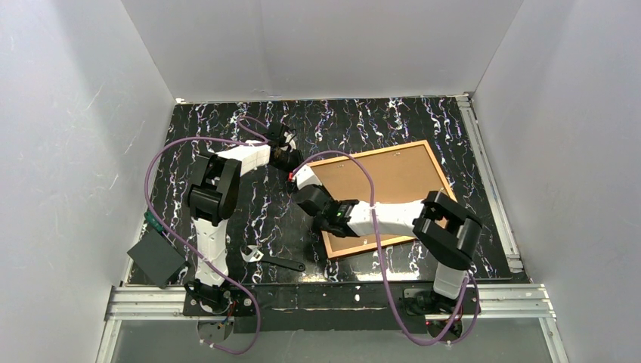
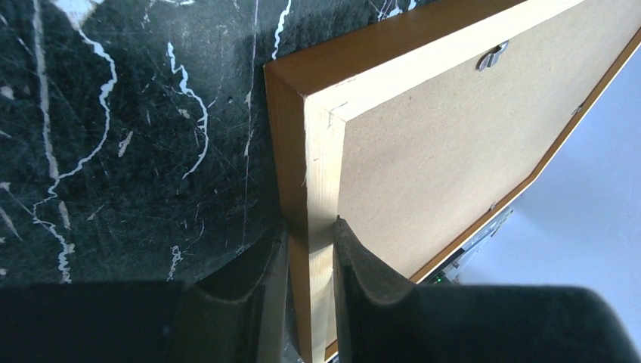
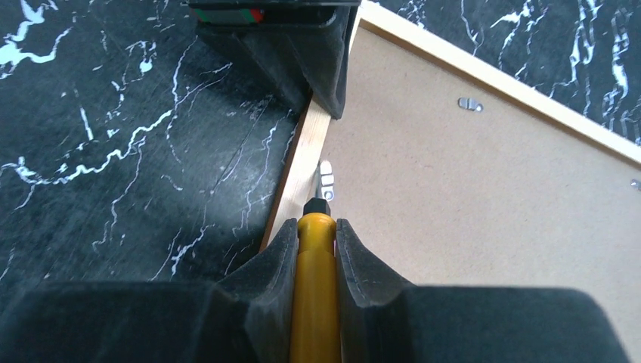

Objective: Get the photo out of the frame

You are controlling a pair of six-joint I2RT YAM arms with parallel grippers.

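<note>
Bright, even overhead light, soft shadows, wrist-view foregrounds slightly blurred.

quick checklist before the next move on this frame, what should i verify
1. frame lying back up on the table: ok
2. left end effector clamped on the frame's edge near a corner: ok
3. right end effector gripping the screwdriver: ok
4. screwdriver tip at the metal clip: ok
5. other clips released: cannot tell
6. photo out of the frame: not ok, its backing sits inside
</note>
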